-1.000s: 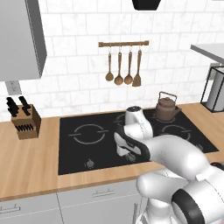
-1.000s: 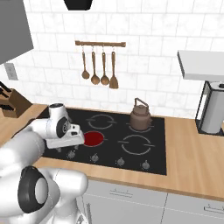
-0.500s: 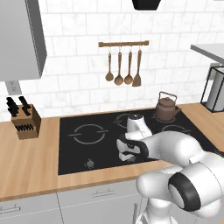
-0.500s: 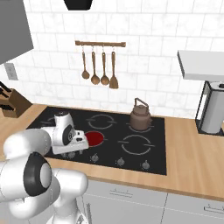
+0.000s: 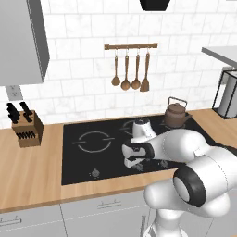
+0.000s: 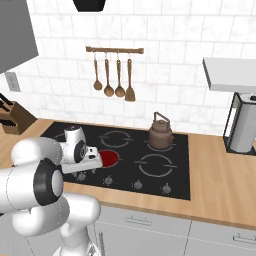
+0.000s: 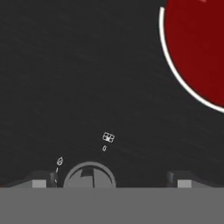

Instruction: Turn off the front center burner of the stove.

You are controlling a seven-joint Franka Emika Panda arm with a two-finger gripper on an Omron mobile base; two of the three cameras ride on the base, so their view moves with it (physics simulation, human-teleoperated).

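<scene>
No brand or readable word shows anywhere; beside the knob (image 7: 89,175) in the hand view there are only tiny white printed symbols, a small grid of squares and a flame-like mark, too small to read as writing.

The front center burner (image 6: 107,158) is a small round zone glowing solid red on the stove (image 6: 176,167), with a thin pale ring around it (image 7: 197,48). It sits near the front edge of the black glass, about midway along the row of small dark knobs. The other zones are plain grey ring outlines.

The gripper (image 6: 89,164) hangs low over the stove's front edge, just left of the red disc, pointed down at the glass. In the hand view a knob lies just between the two finger tips, but the tips barely show, so I cannot tell how far the jaws stand apart or whether they touch it.

A copper-brown kettle (image 5: 176,115) stands toward the stove's back right corner. The stove is set in a pale wood counter (image 5: 32,166) with grey drawers below. A knife block (image 5: 25,127) stands near the counter's left end, wooden utensils (image 5: 131,71) hang from a rail on the white tiled wall.
</scene>
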